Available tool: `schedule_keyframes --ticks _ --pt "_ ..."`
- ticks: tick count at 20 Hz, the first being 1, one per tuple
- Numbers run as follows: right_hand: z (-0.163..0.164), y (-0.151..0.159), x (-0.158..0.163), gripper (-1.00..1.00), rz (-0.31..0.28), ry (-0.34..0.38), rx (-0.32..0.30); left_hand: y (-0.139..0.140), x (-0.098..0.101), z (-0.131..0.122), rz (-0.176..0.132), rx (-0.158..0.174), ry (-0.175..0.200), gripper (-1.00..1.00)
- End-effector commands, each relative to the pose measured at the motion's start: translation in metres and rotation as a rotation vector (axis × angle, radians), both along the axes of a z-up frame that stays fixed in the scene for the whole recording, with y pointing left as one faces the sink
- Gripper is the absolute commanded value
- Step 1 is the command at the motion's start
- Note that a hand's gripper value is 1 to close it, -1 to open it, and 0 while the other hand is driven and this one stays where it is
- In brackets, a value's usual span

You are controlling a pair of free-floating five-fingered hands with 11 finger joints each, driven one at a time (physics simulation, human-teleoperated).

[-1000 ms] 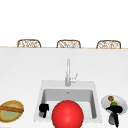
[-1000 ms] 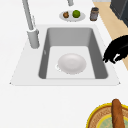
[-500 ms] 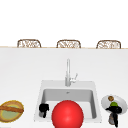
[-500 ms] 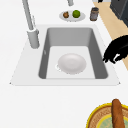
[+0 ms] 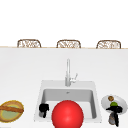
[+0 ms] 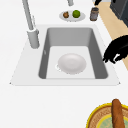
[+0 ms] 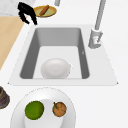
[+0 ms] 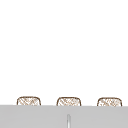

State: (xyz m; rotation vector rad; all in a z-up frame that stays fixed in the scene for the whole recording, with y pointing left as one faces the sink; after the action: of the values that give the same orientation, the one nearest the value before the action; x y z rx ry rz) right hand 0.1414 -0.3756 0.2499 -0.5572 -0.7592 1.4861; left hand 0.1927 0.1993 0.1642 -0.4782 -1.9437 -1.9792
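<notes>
Left hand [image 5: 43, 109] hovers at the sink's [image 5: 40, 100] left front rim, fingers curled downward, empty. White bowl [image 6: 72, 63] lies in the basin, below and beside it. Right hand [image 5: 114, 109] hangs short of the fruit plate [image 5: 121, 101], farther off; its fingers can't be made out.

Around the sink, on the white worktop [image 5: 22, 75]

A tall faucet [image 5: 68, 73] stands behind the basin; three wicker chair backs [image 5: 68, 44] line the far edge. A yellow-rimmed basket [image 5: 11, 111] holding a baguette [image 6: 117, 113] sits at the left.

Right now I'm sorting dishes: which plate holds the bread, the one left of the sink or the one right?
The left plate, yellow-rimmed, carries the bread. The white right plate holds a lime and a small brown fruit.
</notes>
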Motion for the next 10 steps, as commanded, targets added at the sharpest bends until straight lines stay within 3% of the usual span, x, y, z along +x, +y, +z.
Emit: schedule_keyframes --ticks 1,10 --pt "-0.012 -0.002 0.002 -1.0 0.023 0.0 -0.007 0.0 0.0 0.0 0.0 0.0 0.0 0.0" --pt "-0.034 -0.006 0.009 -1.0 0.013 0.001 0.0 0.0 0.0 0.0 0.0 0.0 0.0 0.0"
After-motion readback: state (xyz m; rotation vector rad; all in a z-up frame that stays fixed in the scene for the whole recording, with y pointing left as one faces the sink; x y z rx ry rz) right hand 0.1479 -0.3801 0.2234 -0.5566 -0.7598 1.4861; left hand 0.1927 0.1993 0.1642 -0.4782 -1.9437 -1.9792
